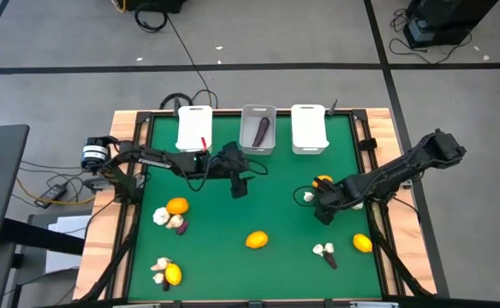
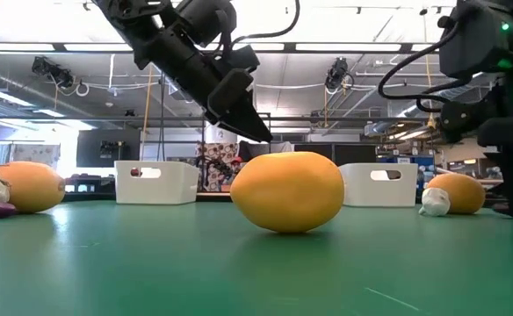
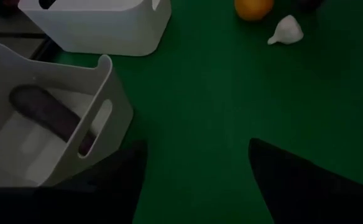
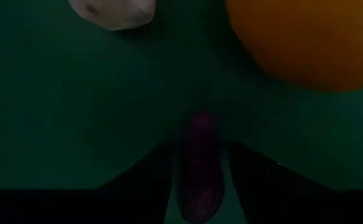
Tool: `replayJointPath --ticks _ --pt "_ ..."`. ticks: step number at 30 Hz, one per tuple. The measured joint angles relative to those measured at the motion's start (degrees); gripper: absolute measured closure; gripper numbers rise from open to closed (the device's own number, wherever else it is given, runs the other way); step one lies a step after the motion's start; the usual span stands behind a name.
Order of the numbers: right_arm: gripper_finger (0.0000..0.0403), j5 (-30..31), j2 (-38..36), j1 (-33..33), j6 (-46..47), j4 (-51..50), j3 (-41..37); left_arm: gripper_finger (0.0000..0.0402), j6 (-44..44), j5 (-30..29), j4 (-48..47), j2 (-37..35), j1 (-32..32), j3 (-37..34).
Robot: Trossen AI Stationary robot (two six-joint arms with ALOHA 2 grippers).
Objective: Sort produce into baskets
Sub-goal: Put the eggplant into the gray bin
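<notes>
The right end effector (image 1: 322, 214) is closing around an eggplant (image 4: 200, 165); the left end effector (image 1: 240, 188) is empty and spread, one eggplant binned (image 1: 260, 133), most produce unsorted.

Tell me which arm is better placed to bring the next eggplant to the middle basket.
Right: the right gripper already closes around an eggplant. The left gripper hangs open and empty beside the middle basket.

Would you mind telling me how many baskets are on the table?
3, in a row at the far edge: left white basket, middle greyish basket holding an eggplant, right white basket. None seems hidden.
</notes>
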Motion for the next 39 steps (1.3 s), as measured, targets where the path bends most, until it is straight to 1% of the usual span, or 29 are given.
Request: replayJointPath --ticks 2,3,7,8,9,12,14,15,17,20,22,25,29,32,35,37,39 --pt "0.0259 0.0 0.0 0.1 -0.4 0.0 0.0 0.0115 0.0 0.0 0.0 0.0 0.0 0.0" --pt "0.0275 0.0 0.0 0.3 -0.9 0.1 0.0 0.0115 0.0 0.0 0.0 0.0 0.0 0.0" --pt "0.0369 -0.7 0.0 0.5 -3.5 0.1 0.6 0.0115 0.0 0.0 0.3 0.0 0.0 0.0" --pt "0.0382 -0.6 0.0 0.5 -4.2 0.2 1.1 0.0115 0.0 0.0 0.6 0.0 0.0 0.0" --pt "0.0385 -0.1 0.0 0.5 -4.5 0.3 1.7 0.0115 0.0 0.0 1.2 0.0 0.0 0.0" --pt "0.0374 3.0 0.0 0.5 -5.9 0.7 4.2 0.0115 0.1 0.0 2.4 0.0 0.0 0.0" --pt "0.0373 5.7 0.0 0.5 -8.1 1.8 6.4 0.0115 0.0 0.3 3.4 0.0 0.0 0.0" --pt "0.0375 7.5 0.0 0.5 -9.8 2.5 7.4 0.0115 -0.1 1.3 4.5 0.0 0.0 0.0" --pt "0.0380 12.8 0.0 0.5 -15.2 5.5 9.0 0.0115 -0.5 5.1 7.8 0.3 0.0 0.0" --pt "0.0380 21.3 0.0 1.1 -25.5 13.4 9.7 0.0115 -0.6 12.3 15.2 1.5 -0.4 0.0" --pt "0.0377 24.6 0.0 1.3 -32.4 19.8 9.7 0.0115 -0.7 16.1 20.5 2.7 -0.8 0.0" --pt "0.0375 27.3 0.0 1.2 -41.6 27.7 9.7 0.0116 -0.4 19.0 24.6 4.5 -1.2 0.0" --pt "0.0376 30.6 0.0 1.3 -50.2 35.7 9.7 0.0138 -0.2 19.4 25.6 5.0 -1.2 -0.1" --pt "0.0375 30.8 0.0 1.2 -53.8 38.7 9.7 0.0165 -0.2 19.4 26.8 5.0 -1.2 -0.1" --pt "0.0374 32.4 0.0 1.0 -56.0 40.0 9.7 0.0189 0.5 21.8 29.2 5.0 -1.1 0.0" --pt "0.0374 33.7 0.0 1.0 -57.0 40.8 9.7 0.0200 1.6 22.8 29.9 5.0 -1.2 0.0" --pt "0.0374 33.7 0.0 0.7 -58.3 41.7 9.7 0.0208 1.7 23.0 30.5 5.0 -1.3 0.0"
